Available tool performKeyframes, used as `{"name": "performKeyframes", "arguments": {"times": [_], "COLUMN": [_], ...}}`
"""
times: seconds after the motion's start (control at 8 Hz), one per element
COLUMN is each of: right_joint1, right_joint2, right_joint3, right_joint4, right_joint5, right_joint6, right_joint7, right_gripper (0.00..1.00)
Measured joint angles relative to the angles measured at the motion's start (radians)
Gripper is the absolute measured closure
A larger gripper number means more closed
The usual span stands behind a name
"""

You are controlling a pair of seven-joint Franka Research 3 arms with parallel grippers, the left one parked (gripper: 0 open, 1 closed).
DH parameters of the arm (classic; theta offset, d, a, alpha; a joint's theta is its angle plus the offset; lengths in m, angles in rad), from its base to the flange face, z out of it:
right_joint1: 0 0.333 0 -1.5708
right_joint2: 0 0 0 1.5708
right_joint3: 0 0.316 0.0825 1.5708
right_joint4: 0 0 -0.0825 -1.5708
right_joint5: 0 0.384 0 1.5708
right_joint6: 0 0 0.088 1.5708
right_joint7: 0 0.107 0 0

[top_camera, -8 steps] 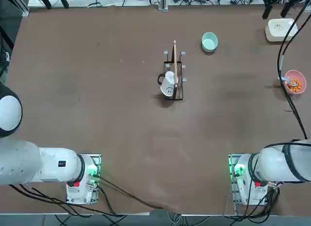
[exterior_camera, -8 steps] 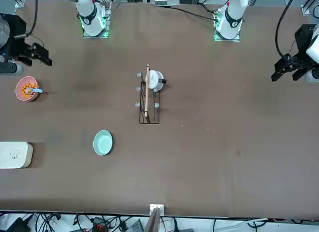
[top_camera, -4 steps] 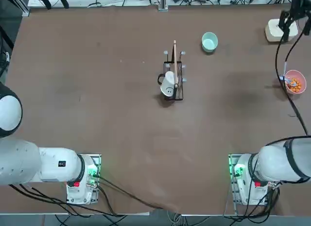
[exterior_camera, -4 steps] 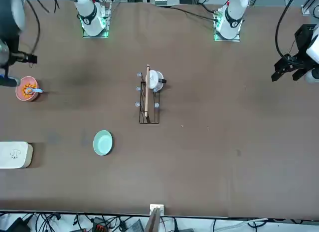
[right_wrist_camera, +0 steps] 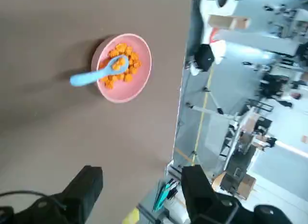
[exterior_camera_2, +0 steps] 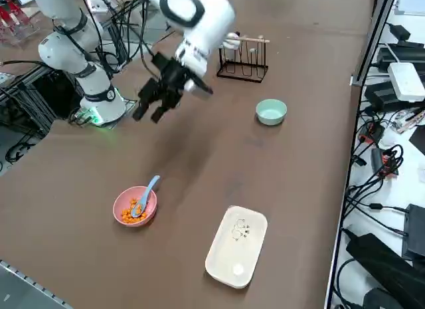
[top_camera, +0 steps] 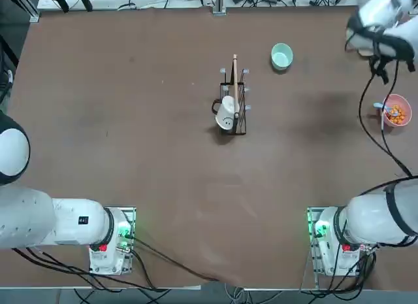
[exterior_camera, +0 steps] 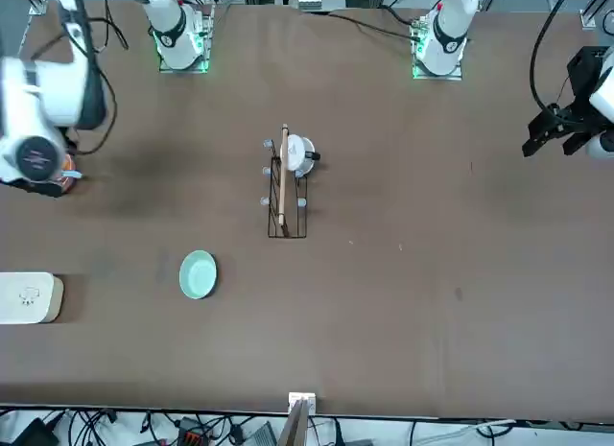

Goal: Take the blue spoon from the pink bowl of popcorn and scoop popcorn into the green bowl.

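- Near the tabletop's right edge (exterior_camera_2: 73, 256), I see the pink bowl (exterior_camera_2: 117, 210) with popcorn (exterior_camera_2: 130, 219); the blue spoon (exterior_camera_2: 143, 197) rests inside, handle over rim.
- My right gripper (right_wrist_camera: 142, 174) hangs above the tabletop, fingers wide apart.
- Toward the far edge stands the green bowl (exterior_camera_2: 271, 112).

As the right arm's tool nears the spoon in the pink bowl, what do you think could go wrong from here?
The blue spoon leans over the rim of the pink bowl, so a clumsy pinch by the open right tool might tip the bowl.

Its scoop end rests among loose popcorn, which could spill if lifted sharply.

The green bowl stands well apart, so pieces may drop on the way over.
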State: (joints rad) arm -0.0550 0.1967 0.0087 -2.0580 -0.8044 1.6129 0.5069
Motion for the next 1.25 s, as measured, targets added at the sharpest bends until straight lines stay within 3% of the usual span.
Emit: {"name": "performKeyframes", "arguments": {"times": [0.25, 0.5, 0.75, 1.25], "right_joint1": [0.002, 0.003, -0.001, -0.008], "right_joint2": [0.131, 0.327, 0.452, 0.457], "right_joint3": [0.004, 0.006, 0.004, 0.004], "right_joint4": [-0.059, -0.061, -0.045, -0.010], "right_joint5": [-0.154, -0.335, -0.423, -0.429], "right_joint6": [0.068, 0.080, 0.089, 0.101], "right_joint7": [0.243, 0.491, 0.595, 0.597], "right_gripper": [0.02, 0.03, 0.03, 0.07]}}
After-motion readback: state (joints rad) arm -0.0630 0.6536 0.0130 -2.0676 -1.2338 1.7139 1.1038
